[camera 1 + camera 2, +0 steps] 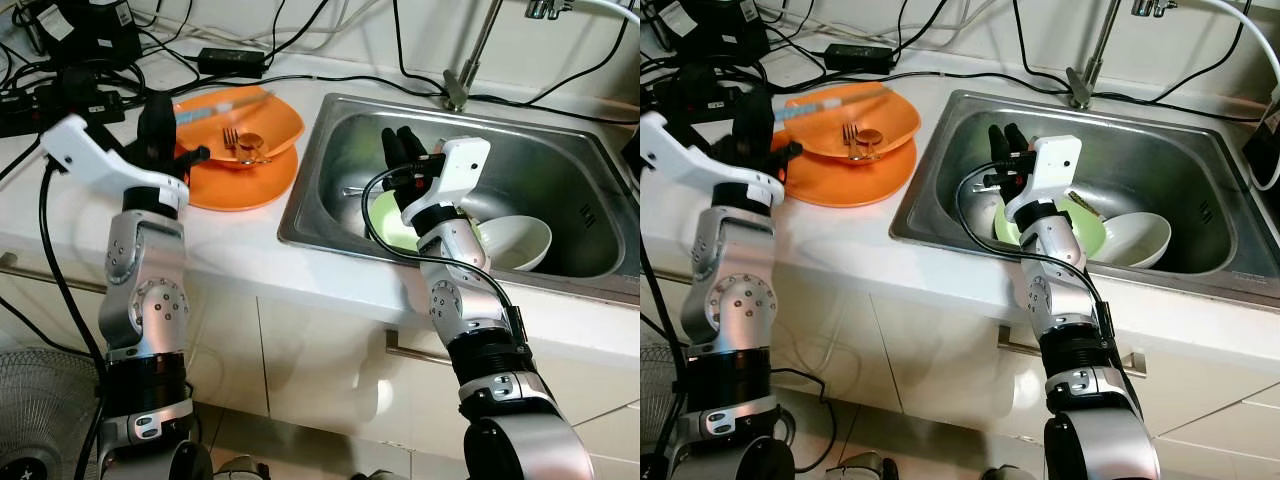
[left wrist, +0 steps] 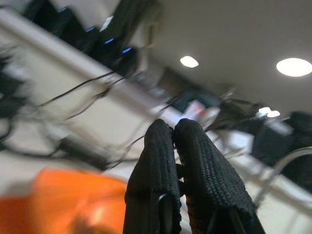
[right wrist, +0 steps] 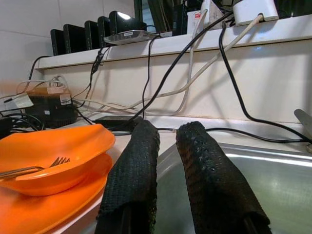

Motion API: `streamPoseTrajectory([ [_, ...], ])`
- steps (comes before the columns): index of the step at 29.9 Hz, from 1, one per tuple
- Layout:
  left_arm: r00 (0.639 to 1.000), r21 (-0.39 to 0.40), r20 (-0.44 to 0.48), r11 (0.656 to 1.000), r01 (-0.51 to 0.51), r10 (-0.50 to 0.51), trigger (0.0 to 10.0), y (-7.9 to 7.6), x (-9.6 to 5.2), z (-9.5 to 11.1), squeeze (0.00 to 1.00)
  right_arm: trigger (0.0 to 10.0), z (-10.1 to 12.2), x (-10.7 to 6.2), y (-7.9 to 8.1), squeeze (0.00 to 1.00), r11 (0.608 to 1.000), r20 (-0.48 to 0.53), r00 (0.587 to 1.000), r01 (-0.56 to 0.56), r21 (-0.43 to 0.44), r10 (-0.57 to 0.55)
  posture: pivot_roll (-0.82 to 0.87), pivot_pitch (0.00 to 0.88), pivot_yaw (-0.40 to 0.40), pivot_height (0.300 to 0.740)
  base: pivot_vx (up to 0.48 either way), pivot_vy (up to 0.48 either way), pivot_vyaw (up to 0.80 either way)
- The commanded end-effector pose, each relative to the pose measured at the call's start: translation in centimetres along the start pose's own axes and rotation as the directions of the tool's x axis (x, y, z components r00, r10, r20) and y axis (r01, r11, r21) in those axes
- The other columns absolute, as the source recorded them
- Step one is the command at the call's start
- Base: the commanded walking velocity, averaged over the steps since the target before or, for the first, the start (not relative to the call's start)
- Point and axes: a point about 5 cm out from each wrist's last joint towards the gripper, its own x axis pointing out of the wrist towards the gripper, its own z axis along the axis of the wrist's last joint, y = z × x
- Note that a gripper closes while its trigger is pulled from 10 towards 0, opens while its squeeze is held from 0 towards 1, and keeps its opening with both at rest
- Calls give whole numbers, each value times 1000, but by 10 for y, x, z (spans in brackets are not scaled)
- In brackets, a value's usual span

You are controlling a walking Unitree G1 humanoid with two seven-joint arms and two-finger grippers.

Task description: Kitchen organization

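Overhead, orange bowl point(image 1: 240, 122) holding fork point(image 1: 231, 138), left hand point(image 1: 157, 115) clenched, right hand point(image 1: 404, 148) released.

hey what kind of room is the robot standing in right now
Most likely a home kitchen: a steel sink with a faucet set in a white counter, with orange dishes beside it.

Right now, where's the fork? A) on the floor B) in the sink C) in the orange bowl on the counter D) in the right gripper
C: the fork lies in the orange bowl, which sits on the orange plate on the counter, left of the sink.
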Motion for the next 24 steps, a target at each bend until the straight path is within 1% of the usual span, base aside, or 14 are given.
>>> streamPoseTrajectory([
  [1, 995, -32, 0, 995, 99, -99, 10000, -22, 4, 4, 0, 10000, -1, 1, -2, 0, 1000, -8, 1000, 8, -2, -8, 24, 42, -26, 740, 0, 0, 0],
  [2, 995, -32, 0, 995, 99, -99, 10000, -22, 4, 4, 0, 10000, -1, 1, -2, 0, 1000, -8, 1000, 8, -2, -8, 24, 42, -26, 740, 0, 0, 0],
  [4, 987, -48, -21, 986, 158, -159, 10000, -35, 4, 1, 0, 10000, -1, 1, -1, 0, 1000, -9, 1000, 5, 1, -5, 23, 45, -24, 740, 0, 0, 0],
  [5, 982, -55, -35, 981, 184, -186, 10000, -41, 3, -2, 0, 10000, -1, 1, -1, 278, 1000, -8, 1000, 11, 0, -11, 23, 45, -24, 740, 0, 0, 0],
  [6, 976, -63, -54, 976, 208, -212, 10000, -47, 1, -5, 0, 10000, -1, 0, -2, 1000, 1000, -6, 1000, 20, 3, -20, 23, 45, -24, 740, 0, 0, 0],
  [9, 963, -71, -100, 967, 244, -250, 10000, -58, -2, -15, 0, 10000, 0, -1, -6, 1000, 998, -7, 999, 43, -37, -44, 19, 53, -20, 740, 0, 0, 0],
  [13, 957, -86, -141, 966, 243, -253, 10000, -60, -5, -25, 0, 10000, 0, -1, -9, 1000, 978, -17, 999, 29, -208, -33, 12, 57, -17, 740, 0, 0, 0],
  [14, 954, -90, -153, 965, 245, -257, 10000, -61, -7, -28, 0, 10000, 0, -1, -8, 1000, 972, -19, 1000, 15, -236, -20, 10, 58, -16, 740, 0, 0, 0],
  [15, 954, -90, -153, 965, 245, -257, 10000, -61, -7, -28, 0, 10000, 0, -1, -8, 1000, 972, -19, 1000, 15, -236, -20, 10, 58, -16, 740, 0, 0, 0],
  [17, 951, -99, -170, 964, 246, -259, 10000, -63, -9, -31, 0, 10000, 0, -1, -10, 1000, 961, -21, 999, 24, -275, -31, 10, 58, -16, 740, 0, 0, 0],
  [18, 949, -100, -177, 964, 246, -261, 10000, -63, -10, -32, 0, 10000, 0, -2, -12, 1000, 955, -24, 999, 38, -293, -47, 11, 62, -16, 740, 0, 0, 0],
  [20, 947, -100, -184, 964, 247, -262, 10000, -64, -10, -33, 0, 10000, -1, -2, -16, 1000, 926, -35, 996, 59, -374, -78, 11, 64, -15, 740, 0, 0, 0],
  [21, 947, -100, -187, 964, 247, -262, 10000, -64, -11, -33, 0, 10000, -1, -2, -15, 0, 903, -37, 997, 43, -428, -65, 11, 64, -15, 740, 0, 0, 0],
  [24, 945, -103, -195, 964, 247, -263, 10000, -63, -11, -34, 0, 10000, -2, -2, -13, 0, 856, -31, 999, 21, -517, -44, 11, 67, -12, 740, 0, 0, 0],
])
